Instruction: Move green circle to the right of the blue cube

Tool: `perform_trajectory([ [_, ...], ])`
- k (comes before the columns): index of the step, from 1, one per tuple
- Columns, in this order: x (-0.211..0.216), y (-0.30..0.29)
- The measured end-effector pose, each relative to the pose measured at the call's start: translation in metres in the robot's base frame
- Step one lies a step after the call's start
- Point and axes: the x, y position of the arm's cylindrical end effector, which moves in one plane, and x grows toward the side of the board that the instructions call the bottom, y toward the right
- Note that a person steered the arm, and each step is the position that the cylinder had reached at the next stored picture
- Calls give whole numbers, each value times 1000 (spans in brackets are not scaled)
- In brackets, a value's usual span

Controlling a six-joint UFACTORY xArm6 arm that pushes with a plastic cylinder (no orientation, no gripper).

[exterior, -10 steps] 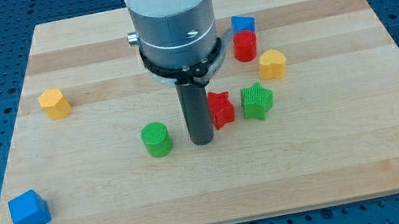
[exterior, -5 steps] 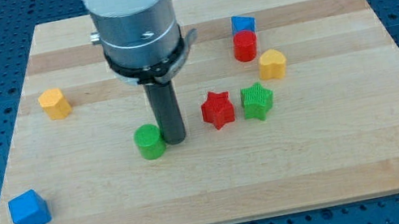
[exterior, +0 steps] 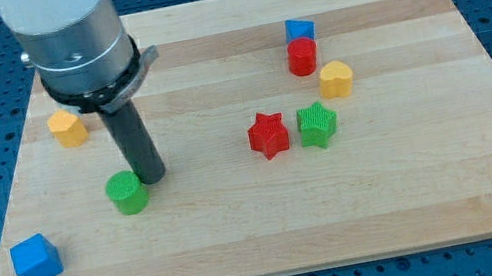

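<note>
The green circle (exterior: 127,192) is a short green cylinder on the wooden board, left of the middle. My tip (exterior: 152,178) touches its upper right side. The blue cube (exterior: 36,260) sits near the board's bottom left corner, to the lower left of the green circle. The rod rises from the tip to the arm's grey cylinder at the view's top left.
A yellow block (exterior: 68,129) lies at the left, partly behind the arm. A red star (exterior: 269,135) and a green star (exterior: 317,125) sit right of the middle. A small blue block (exterior: 299,30), a red cylinder (exterior: 302,56) and a yellow heart (exterior: 336,78) cluster at the upper right.
My tip moved left from beside the red star, met the green circle's right side and pushed it to the left, nearer the blue cube. The other blocks have not moved.
</note>
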Motion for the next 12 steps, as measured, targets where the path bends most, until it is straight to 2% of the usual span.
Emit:
perform_trajectory([
  [3, 0, -34],
  [9, 32, -67],
  [10, 32, -68],
  [12, 29, -27],
])
